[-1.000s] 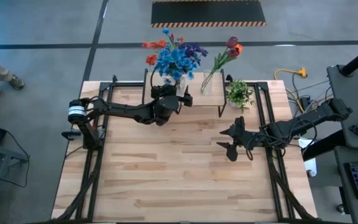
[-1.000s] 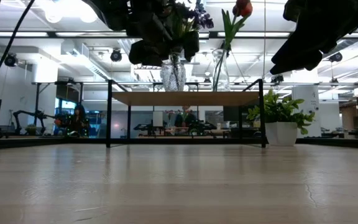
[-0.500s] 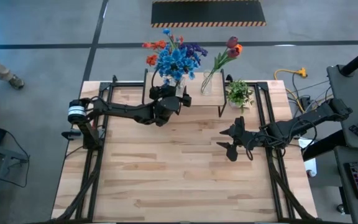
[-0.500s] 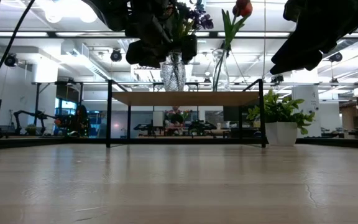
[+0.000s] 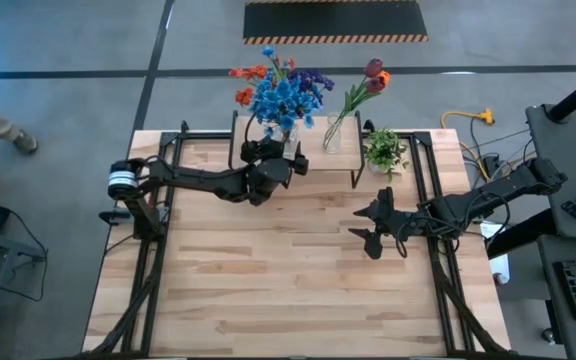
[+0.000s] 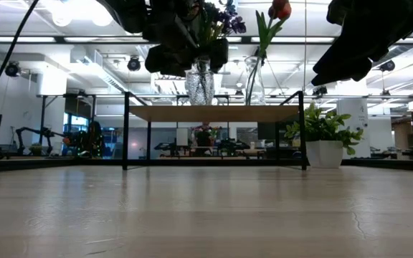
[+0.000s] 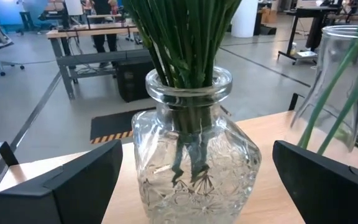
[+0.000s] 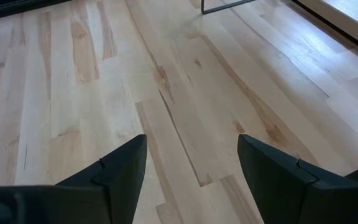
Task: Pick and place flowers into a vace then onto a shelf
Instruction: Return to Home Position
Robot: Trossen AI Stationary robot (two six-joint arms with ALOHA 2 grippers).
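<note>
A cut-glass vase stands by its base on the shelf at the table's far edge. It holds blue, purple and orange flowers, their green stems bunched in its neck. My left gripper is open and level. One finger stands on each side of the vase, with a gap on both sides. A slim vase with a dark red tulip and an orange-red flower stands further right on the shelf. My right gripper hangs open over bare table on the right.
A small leafy plant in a white pot stands on the table just right of the shelf. The slim vase is close to my left gripper's right-hand finger. Bare tabletop spreads in front of the shelf and under my right gripper.
</note>
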